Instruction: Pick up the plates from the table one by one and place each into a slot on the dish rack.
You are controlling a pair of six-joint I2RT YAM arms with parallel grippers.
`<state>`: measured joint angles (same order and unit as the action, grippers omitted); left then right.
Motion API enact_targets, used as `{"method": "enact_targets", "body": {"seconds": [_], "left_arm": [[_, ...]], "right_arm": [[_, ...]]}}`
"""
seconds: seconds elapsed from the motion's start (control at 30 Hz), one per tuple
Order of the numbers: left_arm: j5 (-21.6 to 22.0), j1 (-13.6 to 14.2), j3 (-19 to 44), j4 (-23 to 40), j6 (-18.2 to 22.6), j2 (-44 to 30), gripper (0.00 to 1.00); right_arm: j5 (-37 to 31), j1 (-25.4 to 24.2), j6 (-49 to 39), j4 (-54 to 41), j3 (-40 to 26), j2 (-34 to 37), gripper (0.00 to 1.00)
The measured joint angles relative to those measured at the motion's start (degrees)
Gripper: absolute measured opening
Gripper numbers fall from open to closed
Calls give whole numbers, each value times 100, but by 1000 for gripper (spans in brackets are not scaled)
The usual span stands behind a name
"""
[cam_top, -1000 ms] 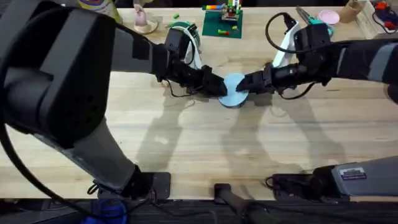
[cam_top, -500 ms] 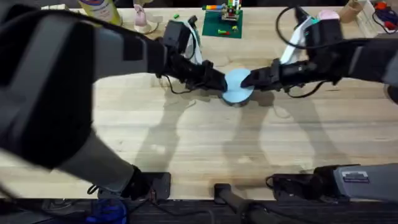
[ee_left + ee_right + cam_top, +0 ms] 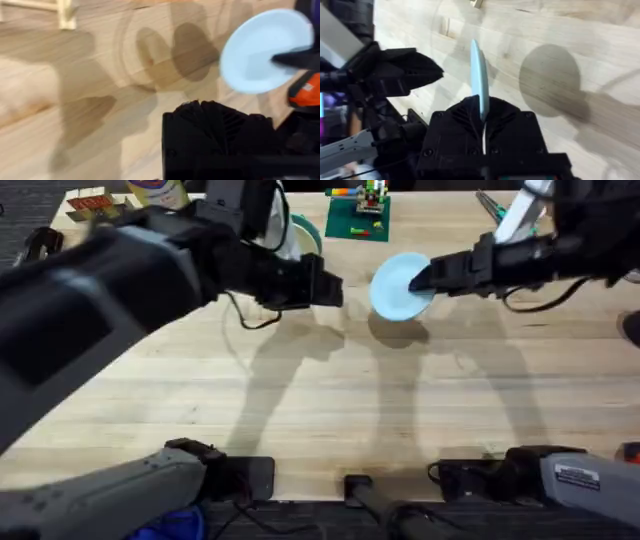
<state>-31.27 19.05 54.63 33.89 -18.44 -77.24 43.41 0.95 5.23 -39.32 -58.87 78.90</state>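
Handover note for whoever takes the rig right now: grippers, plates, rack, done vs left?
Right gripper: shut on the rim of the pale blue plate, held clear above the table; the right wrist view shows the plate edge-on between its fingers.
Left gripper: holds nothing, off to the plate's side; shut.
Teal plate: at the far edge behind the left arm, partly hidden.
Done: blue plate lifted.
Left: slot it into the dish rack, then do the remaining plates. Rack position: its wooden frame shows at the top left of the left wrist view.
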Motion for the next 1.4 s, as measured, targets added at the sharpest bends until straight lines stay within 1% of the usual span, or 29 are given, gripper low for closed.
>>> {"method": "enact_targets", "body": {"seconds": [0.2,0.37,0.5,0.63,0.67,0.7,0.83,0.87,0.93,1.13,1.27,1.4], "left_arm": [[891,0,0,812,140,832,39],[1587,-1,0,1350,325,1350,38],[1869,-2,0,1695,619,1554,38],[2054,0,2,1764,866,1589,51],[2119,0,2,1766,921,1589,141],[2185,0,2,1764,942,1589,282],[2361,-2,2,1769,999,1589,900],[2382,-2,2,1771,1004,1589,969],[2409,0,2,1775,1015,1591,992],[2469,0,2,1736,1039,1591,995],[2472,0,2,1659,1054,1589,995],[2474,0,2,1540,1056,1589,994]], "right_arm": [[-588,0,-735,-1183,-978,-21,31],[-1231,68,-1307,-1702,-1594,-21,31],[-1791,258,-1781,-1978,-1955,-21,31],[-2173,482,-2127,-1991,-2222,-21,31],[-2278,544,-2211,-1988,-2296,-21,31],[-2371,598,-2273,-1986,-2357,-21,31],[-2655,765,-2497,-1977,-2531,-21,31],[-2702,793,-2538,-1962,-2565,-21,31],[-2759,822,-2617,-1895,-2626,-21,31],[-2860,832,-2764,-1811,-2993,8,30],[-2886,900,-2858,-1807,-3528,226,29],[-2885,1030,-2962,-1794,-4077,600,27]]}}
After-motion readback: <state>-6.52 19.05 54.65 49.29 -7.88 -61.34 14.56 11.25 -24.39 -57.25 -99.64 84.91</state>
